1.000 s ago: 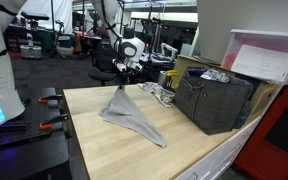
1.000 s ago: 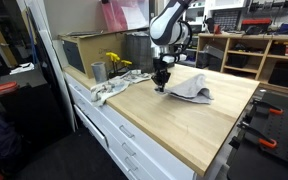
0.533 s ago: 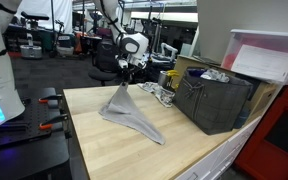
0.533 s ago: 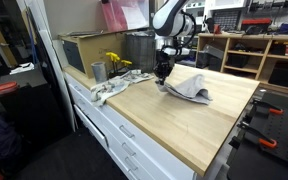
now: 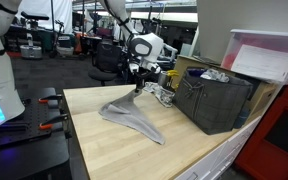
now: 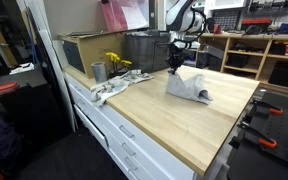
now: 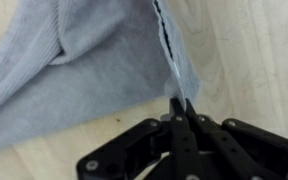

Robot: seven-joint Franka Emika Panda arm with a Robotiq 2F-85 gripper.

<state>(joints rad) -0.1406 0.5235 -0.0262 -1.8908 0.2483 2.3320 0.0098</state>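
Grey cloth [image 7: 94, 60] is pinched by its hem between the fingers [image 7: 177, 118], which are closed nearly flat together with only a narrow strip of fabric between them. The gripper [image 7: 181, 103] has hold of one raised corner, and the rest of the cloth [image 5: 134, 112] lies spread on the wooden worktop [image 5: 104, 150], about mid-surface and toward the dark crate [image 5: 214, 100]. Main risk as I read it is the hem slipping out: the bite is thin and right at the edge, most of the fabric rests on the wood, and drag from any sideways pull could tug it free. Second risk is the lifted corner or the gripper [image 5: 139, 88] brushing the clutter [image 5: 160, 93] just beside the crate, since the hold is near that side. A fold could also bunch under the cloth [image 6: 189, 87] and leave it crumpled. For pose, in both exterior views the gripper [image 6: 174, 68] points straight down, low over the worktop [image 6: 174, 130], with the wrist upright above it. The arm rises behind it and bends back toward the far side of the bench.
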